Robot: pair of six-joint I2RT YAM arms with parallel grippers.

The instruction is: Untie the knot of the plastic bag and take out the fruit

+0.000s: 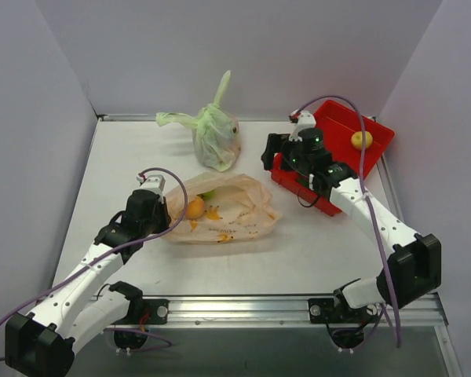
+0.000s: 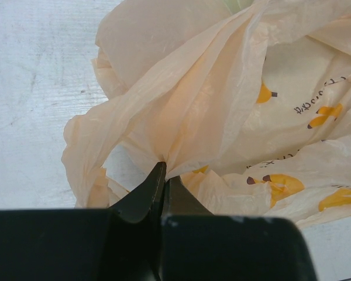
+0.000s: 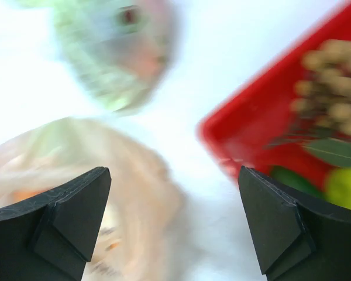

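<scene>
The pale orange plastic bag (image 1: 228, 210) lies crumpled at mid-table, with an orange fruit (image 1: 195, 208) and a green one (image 1: 208, 194) showing through it. My left gripper (image 1: 164, 206) is shut on a pinch of the bag's left edge. In the left wrist view the bag film (image 2: 222, 105) bunches at the closed left gripper (image 2: 164, 171). My right gripper (image 1: 278, 154) hangs open and empty by the red tray's near-left end. The right wrist view is blurred: the right gripper (image 3: 175, 175) is over the table between the bag (image 3: 105, 170) and the tray (image 3: 251, 117). The knot is out of view.
A tied light green bag (image 1: 216, 137) stands at the back centre. The red tray (image 1: 373, 126) at the back right holds a yellow fruit (image 1: 362, 140), a cluster of brown balls (image 3: 333, 76) and a green apple (image 3: 345, 187). White walls enclose the table.
</scene>
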